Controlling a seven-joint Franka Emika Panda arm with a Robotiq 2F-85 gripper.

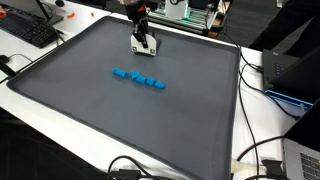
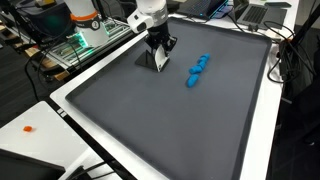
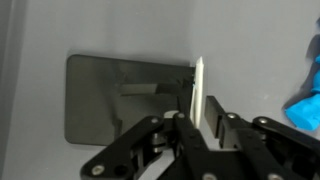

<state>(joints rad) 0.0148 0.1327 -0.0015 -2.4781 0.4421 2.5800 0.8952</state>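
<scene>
My gripper (image 1: 143, 33) (image 2: 157, 44) (image 3: 200, 108) is at the far side of a dark grey mat (image 1: 90, 110) (image 2: 190, 125). It is partly open around a thin white upright plate (image 3: 200, 78), seen edge-on between the fingers in the wrist view. The plate stands on a black rectangular patch (image 3: 110, 95) on the mat. In both exterior views the plate shows as a small white piece (image 1: 146, 46) (image 2: 158, 62) under the gripper. A short row of small blue blocks (image 1: 138, 78) (image 2: 197, 68) lies on the mat a little apart from the gripper. One blue block shows at the right edge of the wrist view (image 3: 305, 108).
A white table rim (image 1: 60, 100) surrounds the mat. A black keyboard (image 1: 25, 30) and a laptop (image 1: 290, 75) flank it, with cables (image 1: 255, 150) along one side. Electronics (image 2: 85, 30) stand behind the arm. A small orange item (image 2: 28, 128) lies on a separate white table alongside.
</scene>
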